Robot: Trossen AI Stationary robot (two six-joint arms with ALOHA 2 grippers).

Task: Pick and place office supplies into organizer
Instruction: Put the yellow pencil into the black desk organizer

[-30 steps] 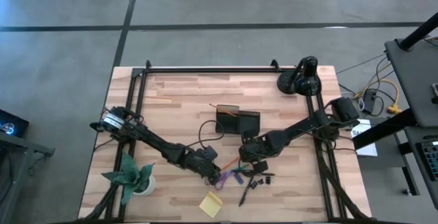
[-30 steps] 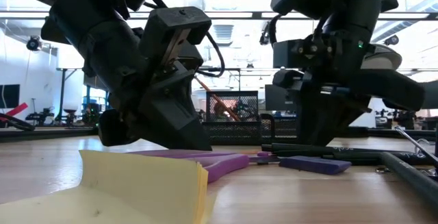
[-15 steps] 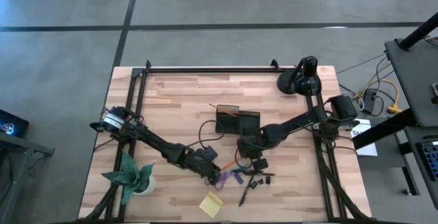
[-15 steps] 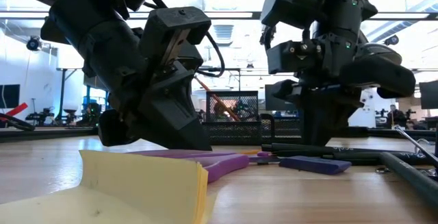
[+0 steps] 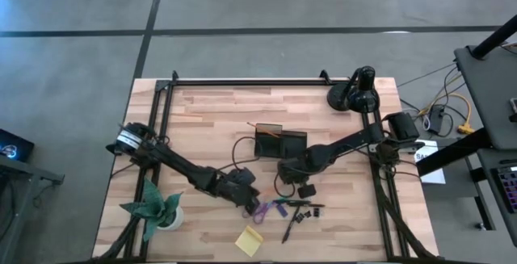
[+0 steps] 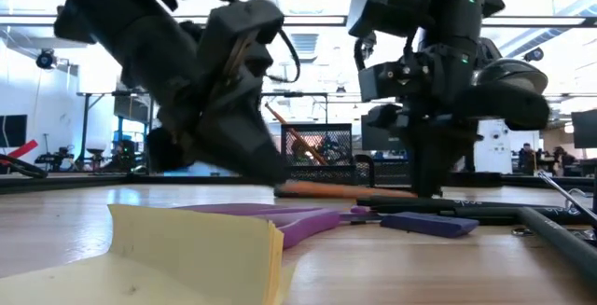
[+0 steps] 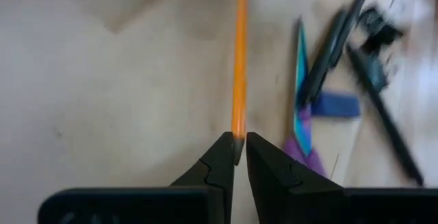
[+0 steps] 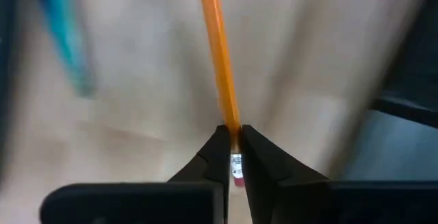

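An orange pencil [image 6: 347, 190] hangs level just above the table, between my two grippers. My left gripper [image 7: 239, 138] is shut on one end and my right gripper [image 8: 234, 131] on the other; in the high view the left gripper [image 5: 253, 202] and the right gripper [image 5: 284, 185] stand close together. Below and beside them lie purple scissors [image 5: 262, 211], a purple piece [image 6: 429, 223], a black pen [image 5: 289, 230], black clips [image 5: 311, 212] and a yellow sticky-note pad [image 5: 249, 240]. The dark organizer [image 5: 281, 144] stands just beyond, with an orange pencil [image 5: 263, 127] leaning in it. My left gripper pinches the pencil at its near end [image 7: 238, 129] between its two fingers. The fingers slant down from the table's left and lie along the pencil, which runs straight on from them, clear of the table. My right gripper pinches the pencil at its eraser end, just above the metal band [image 8: 233, 125]. The fingers come from above, pointing steeply down, and the pink eraser [image 8: 237, 178] shows behind them. That end is clear of the table.
A green paper plant [image 5: 153, 209] stands at the near left, a round black lamp base [image 5: 355, 94] at the far right. Black cables loop from my arms near the organizer. Bare wood lies to the far left.
My right gripper has shut on the pencil's eraser end. My left gripper has risen and tipped up with its end of the pencil, which now hangs clear of the table between the two.
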